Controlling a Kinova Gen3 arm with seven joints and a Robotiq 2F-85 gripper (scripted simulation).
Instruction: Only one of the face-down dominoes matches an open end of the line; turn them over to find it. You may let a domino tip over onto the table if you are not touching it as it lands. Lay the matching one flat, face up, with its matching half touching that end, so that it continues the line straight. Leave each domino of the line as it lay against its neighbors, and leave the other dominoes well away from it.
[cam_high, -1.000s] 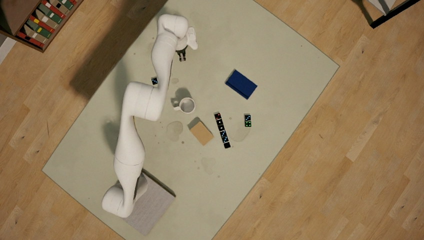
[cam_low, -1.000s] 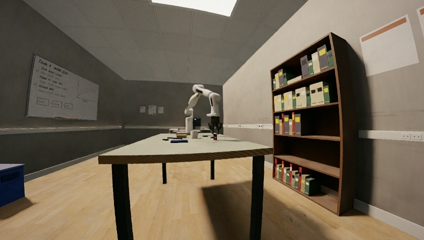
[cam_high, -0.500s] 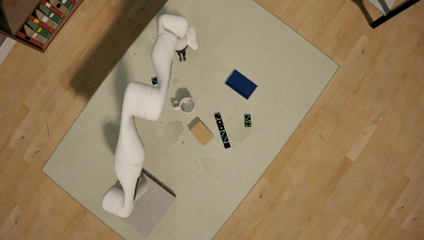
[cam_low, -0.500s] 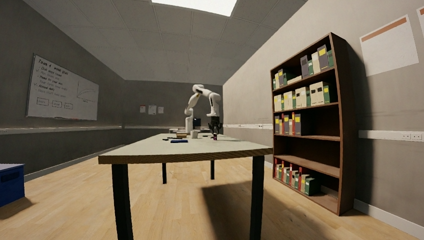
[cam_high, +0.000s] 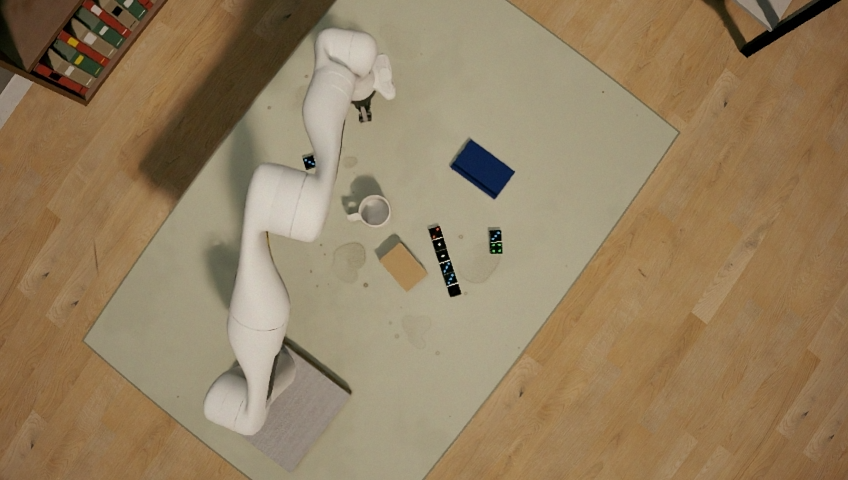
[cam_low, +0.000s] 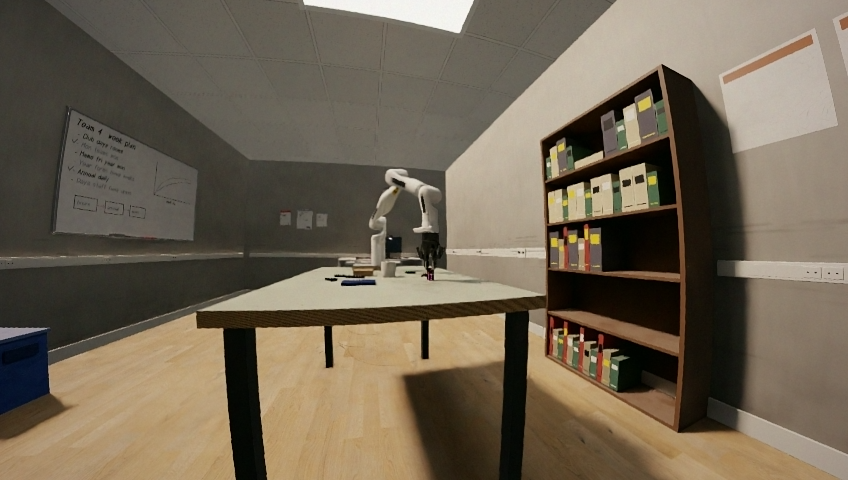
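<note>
top: line (cam_high: 444, 261) faces readable | exterior: jaws (cam_low: 429, 270) closed on upright domino (cam_low: 430, 274)

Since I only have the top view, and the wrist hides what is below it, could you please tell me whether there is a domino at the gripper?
Observer: Yes. The exterior view shows a domino standing upright directly under the gripper.
Operator: Thank you. Is it lifted off the table?
Observer: It seems not. Its lower end appears to rest on the table, with the fingers reaching down around its top. I cannot tell whether they grip it.
Operator: Can you read its face?
Observer: Only reddish marks near its lower end, and they are too small to count.
</note>
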